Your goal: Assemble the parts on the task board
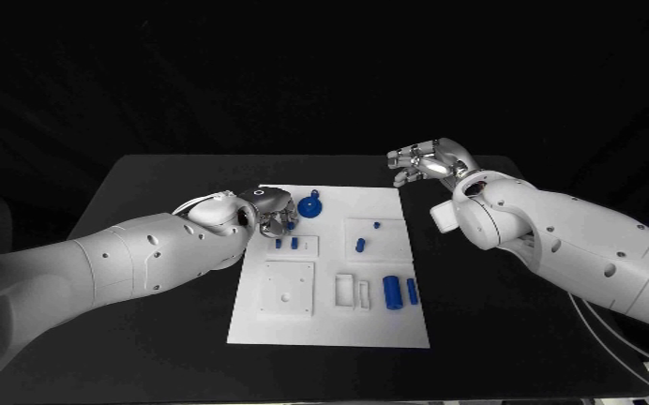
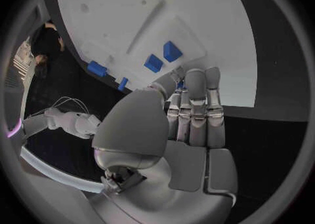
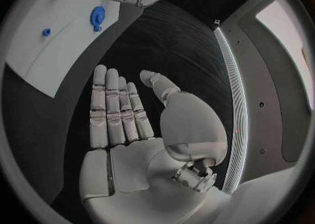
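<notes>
The white task board (image 1: 329, 316) lies in the middle of the black table (image 1: 149, 180), long side running from twelve to six o'clock. The left hand (image 1: 275, 212) is down at the board's ten o'clock corner, fingers bunched over the edge. In the left wrist view a small blue piece (image 2: 179, 84) peeks out right at its fingertips (image 2: 195, 80); I would guess it is pinched there, but the fingers hide the contact and I cannot tell for certain.

Just beside that hand, toward three o'clock, the blue gear (image 1: 312, 207) lies flat on the board. Toward six o'clock of the hand two short blue pegs (image 1: 285, 245) stand in a raised rectangular block. Farther toward four o'clock a thicker blue cylinder (image 1: 392, 292) lies with its long axis twelve to six, a slimmer blue bar (image 1: 411, 292) close alongside it.

The right hand (image 1: 431, 162) hangs off the board past its one o'clock corner, well apart from every part; the right wrist view shows its palm flat, fingers straight and close together, holding nothing.

So the left hand is much the nearer one: gear and pegs sit right by its fingers, while the right would have to reach across toward eight o'clock for anything.
</notes>
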Robot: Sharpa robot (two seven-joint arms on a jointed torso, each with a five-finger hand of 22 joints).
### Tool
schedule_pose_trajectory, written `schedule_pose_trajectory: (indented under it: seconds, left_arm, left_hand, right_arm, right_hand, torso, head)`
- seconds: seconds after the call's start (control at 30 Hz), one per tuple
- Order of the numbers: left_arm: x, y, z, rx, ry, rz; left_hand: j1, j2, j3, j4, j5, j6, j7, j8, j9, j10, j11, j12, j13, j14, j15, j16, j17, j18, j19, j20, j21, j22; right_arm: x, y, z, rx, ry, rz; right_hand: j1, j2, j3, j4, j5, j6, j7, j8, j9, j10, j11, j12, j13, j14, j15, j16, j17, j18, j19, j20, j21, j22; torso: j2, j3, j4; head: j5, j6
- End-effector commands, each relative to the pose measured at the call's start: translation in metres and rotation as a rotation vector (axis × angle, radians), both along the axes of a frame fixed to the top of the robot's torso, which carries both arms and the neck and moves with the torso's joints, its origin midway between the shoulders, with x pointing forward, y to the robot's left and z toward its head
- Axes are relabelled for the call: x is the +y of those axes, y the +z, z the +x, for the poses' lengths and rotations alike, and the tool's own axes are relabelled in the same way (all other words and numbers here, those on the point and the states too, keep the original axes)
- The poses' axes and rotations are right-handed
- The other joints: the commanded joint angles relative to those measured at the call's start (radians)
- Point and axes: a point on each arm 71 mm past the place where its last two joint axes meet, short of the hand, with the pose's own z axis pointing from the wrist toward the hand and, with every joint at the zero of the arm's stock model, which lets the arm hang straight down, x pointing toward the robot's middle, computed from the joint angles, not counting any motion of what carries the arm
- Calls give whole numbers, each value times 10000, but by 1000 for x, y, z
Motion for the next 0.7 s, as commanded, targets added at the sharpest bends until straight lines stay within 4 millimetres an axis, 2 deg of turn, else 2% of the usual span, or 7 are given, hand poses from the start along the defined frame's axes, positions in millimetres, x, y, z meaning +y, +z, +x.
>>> schedule_pose_trajectory:
  seconds: [0.03, 0.5, 0.57, 0.67, 0.7]
  left_arm:
    - [0, -1, 0, -14, 61, 82]
    - [13, 1, 4, -306, 493, 87]
    - [15, 2, 5, -379, 559, 43]
    - [19, 3, 6, -462, 674, -29]
    - [20, 3, 6, -470, 694, -35]
  left_hand:
    - [19, -108, -81, 31, -29, -107, -26, -20, -2, -105, 3, 5, -10, -41, 3, -69, -22, 40, 66, 64, -89, 140]
    - [145, -300, -76, 21, -7, -506, -163, -25, -4, -370, 106, 4, -11, -65, 54, -112, -65, 79, 155, 94, -253, 176]
    - [193, -380, -88, -30, -8, -741, -244, -32, -10, -416, 130, 4, -11, -69, 67, -122, -72, 98, 169, 105, -260, 184]
    - [250, -450, -146, -62, -6, -1457, -363, -50, -31, -575, 182, 5, -10, -65, 100, -136, -86, 137, 191, 136, -280, 188]
    - [263, -460, -160, -66, -1, -1544, -377, -56, -35, -609, 195, 5, -10, -69, 104, -141, -89, 145, 193, 142, -283, 189]
  right_arm:
    - [1, 0, 0, -67, 138, -15]
    - [-2, -2, 1, -75, 303, -433]
    - [-3, -2, 2, -132, 360, -607]
    - [-4, -3, 3, -270, 461, -984]
    - [-4, -3, 3, -290, 485, -1057]
  right_hand:
    - [35, -106, 42, 29, 47, 24, 1, -6, 9, 34, -2, -68, -3, -85, 8, 50, -14, 132, -63, 15, 46, -33]
    - [104, -110, 37, -19, -32, 67, 15, -9, 7, -169, 65, -196, -7, -63, 25, 66, -12, 163, -59, 21, 112, -30]
    - [148, -127, -13, -49, -76, 33, 30, -8, 7, -209, 76, -237, -7, 20, 4, 129, 15, 191, 13, 3, 202, 15]
    - [242, -139, -127, -93, -153, -56, 36, -8, 6, -239, 81, -300, -8, 130, -36, 279, 92, 232, 106, -38, 407, 143]
    - [275, -144, -152, -112, -190, -75, 21, -7, 7, -230, 71, -306, -9, 171, -55, 325, 116, 243, 140, -54, 468, 182]
  torso:
    - [4, 0, -9]
    - [0, 8, -10]
    - [-3, 5, -10]
    - [-2, 1, -5]
    - [0, 1, -1]
  head:
    - [-6, -19]
    - [-34, 9]
    - [-36, 16]
    - [-36, 19]
    - [-35, 21]
